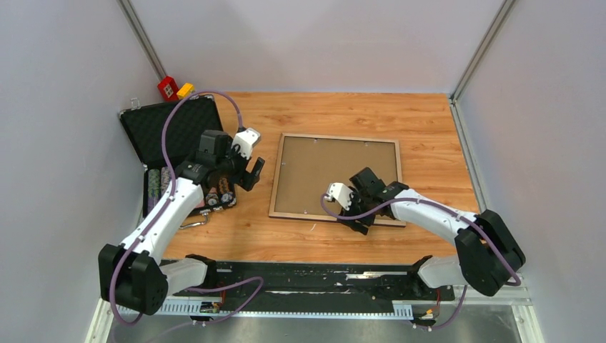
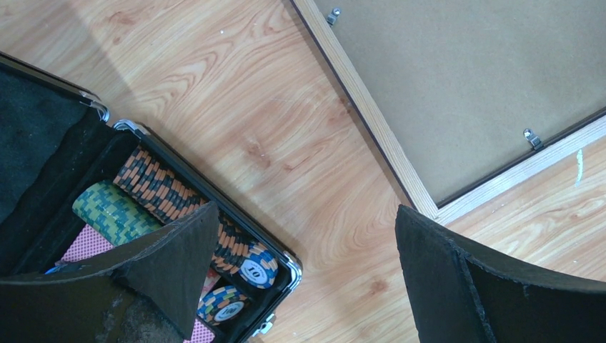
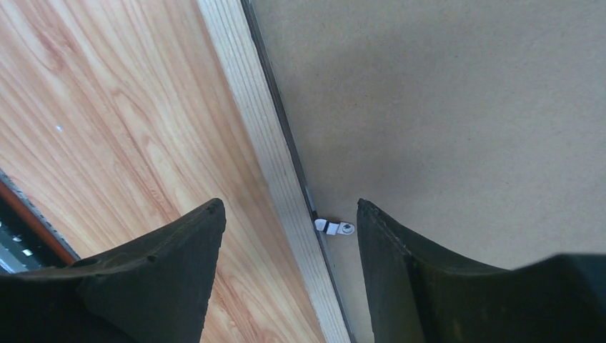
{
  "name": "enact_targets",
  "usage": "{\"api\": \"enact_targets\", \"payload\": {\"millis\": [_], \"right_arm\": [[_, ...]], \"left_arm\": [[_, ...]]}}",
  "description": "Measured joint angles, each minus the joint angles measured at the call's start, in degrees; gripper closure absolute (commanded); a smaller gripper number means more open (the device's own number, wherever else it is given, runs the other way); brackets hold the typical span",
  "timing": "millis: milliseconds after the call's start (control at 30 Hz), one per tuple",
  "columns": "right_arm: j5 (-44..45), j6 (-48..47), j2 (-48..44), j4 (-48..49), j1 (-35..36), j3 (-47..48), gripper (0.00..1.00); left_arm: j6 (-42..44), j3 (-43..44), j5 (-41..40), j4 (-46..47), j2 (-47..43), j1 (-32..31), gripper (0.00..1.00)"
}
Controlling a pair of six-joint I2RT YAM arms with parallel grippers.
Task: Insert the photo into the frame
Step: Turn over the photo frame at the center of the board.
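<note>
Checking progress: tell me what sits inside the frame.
A brown hardboard backing panel fills the frame, back side up, small metal clips at its edge. Anything beneath the panel, photo included, is hidden.

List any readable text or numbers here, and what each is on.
"10": face of a poker chip in the open case.
Chip below it: number too blurred to read.
Frame: no text.
</note>
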Motion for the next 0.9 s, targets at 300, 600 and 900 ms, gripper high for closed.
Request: {"api": "enact_targets", "payload": {"millis": [300,600,900], "right_arm": [[4.46,-0.22,3.52,1.29,1.84,0.02,0.47],[6.08,0.66,3.52,1.38,3.02,0.02,0.91],[3.54,0.26,3.45,1.25,3.67,0.72,1.00]], "left_arm": [[0.02,-0.66,0.02,0.20,-1.05,0.00,0.00],[0.04,-0.66,0.02,0.26,-1.29,0.00,0.00],[2.54,-0.96,-0.28,0.57,-1.77,-1.18,0.00]]}}
